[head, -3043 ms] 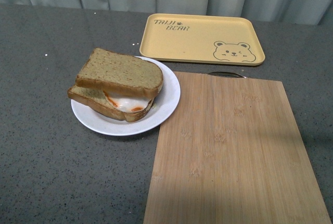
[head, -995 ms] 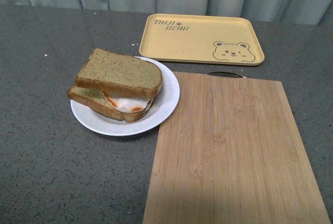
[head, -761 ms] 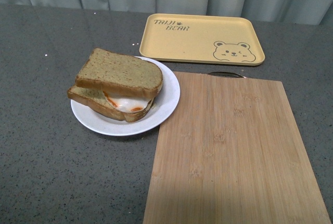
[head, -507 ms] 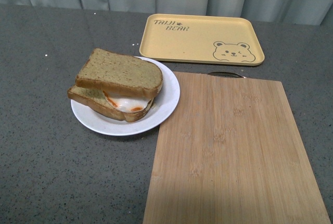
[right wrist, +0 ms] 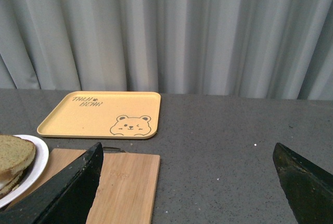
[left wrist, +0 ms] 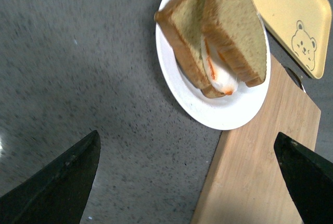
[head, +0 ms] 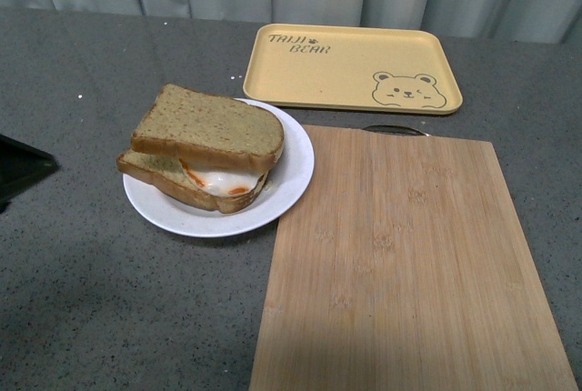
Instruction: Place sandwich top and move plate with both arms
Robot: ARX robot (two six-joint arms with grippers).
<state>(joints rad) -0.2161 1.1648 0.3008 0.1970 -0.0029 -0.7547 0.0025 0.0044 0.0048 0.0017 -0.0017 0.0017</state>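
Note:
The sandwich top [head: 209, 127], a plain brown slice, lies on the slice with the fried egg [head: 214, 184] on the white plate [head: 289, 182]. A black part of my left arm [head: 20, 170] shows at the left edge of the front view, apart from the plate. In the left wrist view my left gripper [left wrist: 187, 182] is open and empty above the table, with the plate [left wrist: 218, 117] and sandwich top [left wrist: 239, 31] ahead of it. My right gripper [right wrist: 184, 193] is open and empty over bare table, and the plate [right wrist: 41, 162] sits at that view's edge.
A yellow tray with a bear drawing [head: 353, 68] lies behind the plate. A bamboo cutting board [head: 409, 264] lies to the right, its corner next to the plate's rim. Grey curtains [right wrist: 166, 31] close the back of the dark speckled table [head: 82, 300].
A black part of my left arm has come into the front view at the left edge. The plate, sandwich, tray and board have not moved.

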